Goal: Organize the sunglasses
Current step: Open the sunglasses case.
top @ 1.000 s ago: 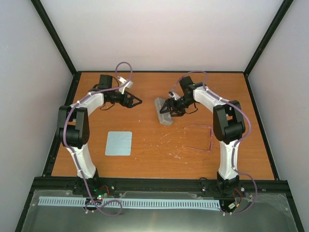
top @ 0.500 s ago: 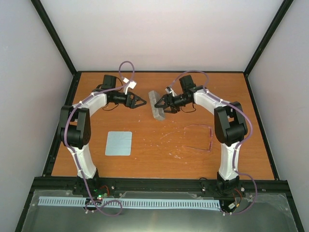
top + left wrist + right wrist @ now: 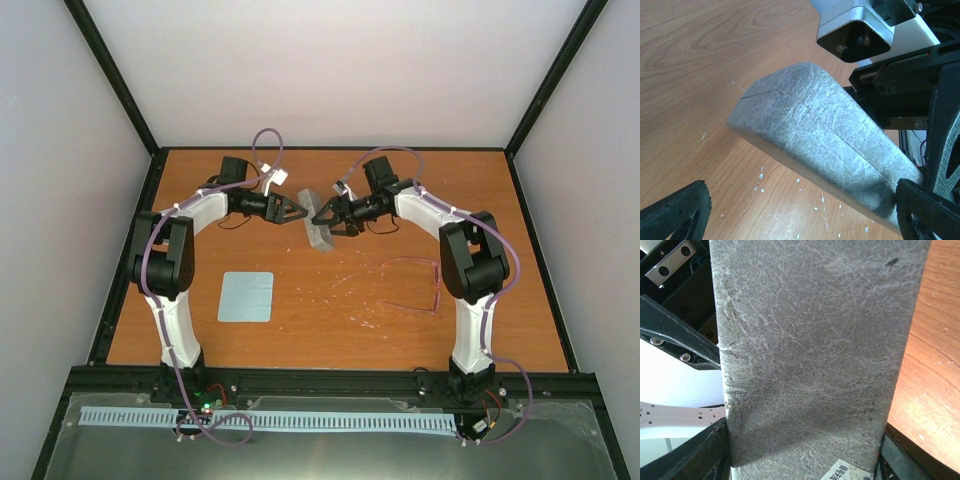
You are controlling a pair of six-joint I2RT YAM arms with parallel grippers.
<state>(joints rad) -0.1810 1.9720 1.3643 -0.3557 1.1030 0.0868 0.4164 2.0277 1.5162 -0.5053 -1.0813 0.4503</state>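
Observation:
The closed grey case sits at mid-back of the table. My right gripper is shut across it; the case fills the right wrist view, with a finger on each side. My left gripper is open just left of the case. In the left wrist view its fingertips stand wide apart, and the case lies slanted ahead of them, its near end reaching the right-hand one. The pink-purple sunglasses lie unfolded on the table at the right, away from both grippers.
A pale blue-grey square cloth lies flat at the front left. Black frame rails edge the wooden table. The two arms meet over the back middle, and white specks dot the wood under the case.
My right gripper has carried the case left and toward the back. My left gripper has moved right, closing in on the case's left side.

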